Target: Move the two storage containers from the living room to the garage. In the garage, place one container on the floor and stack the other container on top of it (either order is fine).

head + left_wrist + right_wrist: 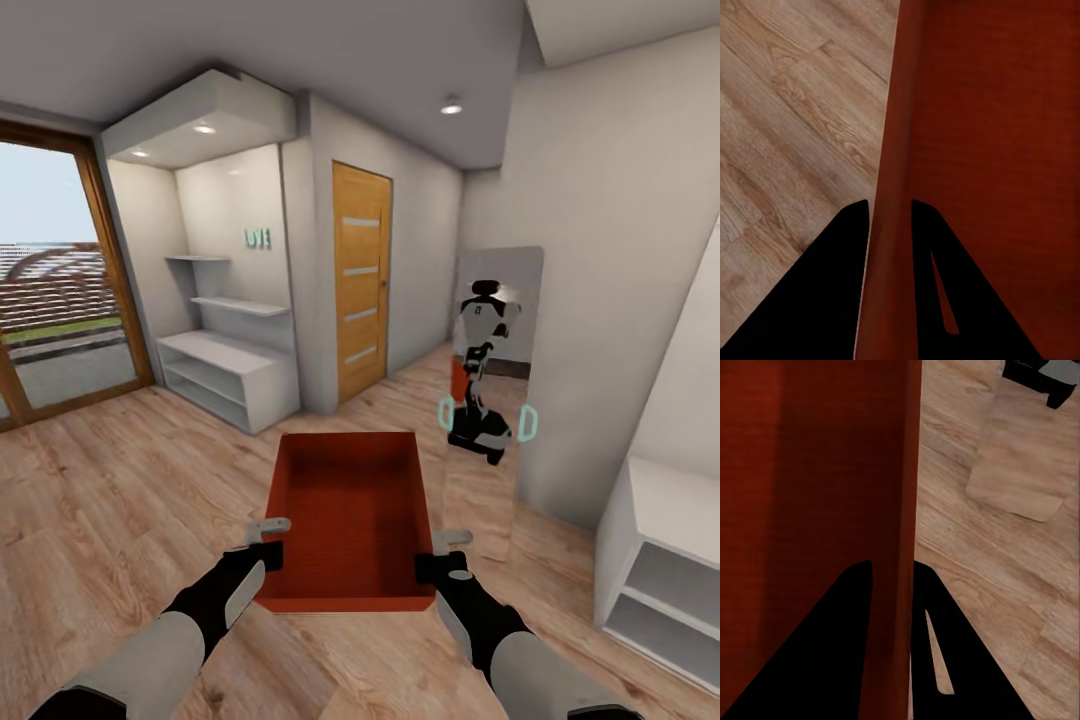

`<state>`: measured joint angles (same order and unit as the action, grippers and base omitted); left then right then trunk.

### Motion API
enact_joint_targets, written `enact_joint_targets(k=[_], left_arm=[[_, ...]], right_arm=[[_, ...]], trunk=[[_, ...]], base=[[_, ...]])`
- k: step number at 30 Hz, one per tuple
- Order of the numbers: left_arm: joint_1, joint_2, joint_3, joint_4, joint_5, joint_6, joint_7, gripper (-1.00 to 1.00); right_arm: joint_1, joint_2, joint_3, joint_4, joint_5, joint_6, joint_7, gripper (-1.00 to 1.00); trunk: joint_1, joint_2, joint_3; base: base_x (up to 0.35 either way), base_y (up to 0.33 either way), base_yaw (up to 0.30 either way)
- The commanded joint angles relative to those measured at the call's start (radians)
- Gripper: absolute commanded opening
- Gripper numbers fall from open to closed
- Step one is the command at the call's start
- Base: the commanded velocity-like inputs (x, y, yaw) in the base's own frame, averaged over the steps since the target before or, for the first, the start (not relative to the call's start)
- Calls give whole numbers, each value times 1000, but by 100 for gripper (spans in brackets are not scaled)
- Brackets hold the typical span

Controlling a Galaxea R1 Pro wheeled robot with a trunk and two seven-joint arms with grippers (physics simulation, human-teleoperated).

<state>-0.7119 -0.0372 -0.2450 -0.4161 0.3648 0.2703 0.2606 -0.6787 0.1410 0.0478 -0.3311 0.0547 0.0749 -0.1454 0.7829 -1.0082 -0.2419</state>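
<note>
The storage container (352, 520) hangs between both grippers: left gripper (268, 540) and right gripper (440, 555) each clamp one side wall.

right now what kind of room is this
Likely a home hallway or living area: light wood plank floor, a wooden door, white shelves and a wall mirror.
</note>
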Motion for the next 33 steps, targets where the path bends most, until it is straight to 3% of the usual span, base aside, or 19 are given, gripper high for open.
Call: enact_joint_targets(k=[1, 25, 33], left_arm=[[-1, 0, 18, -3, -14, 9, 16, -100], [-1, 3, 16, -3, -14, 9, 16, -100], [-2, 3, 18, -7, -14, 9, 16, -100]], right_arm=[[0, 5, 12, -3, -1, 6, 3, -100], [2, 6, 12, -2, -4, 14, 6, -100], [2, 6, 12, -2, -6, 16, 6, -100]], trunk=[[1, -1, -1], [1, -1, -1], [1, -1, -1]], base=[[322, 0, 0], [322, 0, 0], [322, 0, 229]])
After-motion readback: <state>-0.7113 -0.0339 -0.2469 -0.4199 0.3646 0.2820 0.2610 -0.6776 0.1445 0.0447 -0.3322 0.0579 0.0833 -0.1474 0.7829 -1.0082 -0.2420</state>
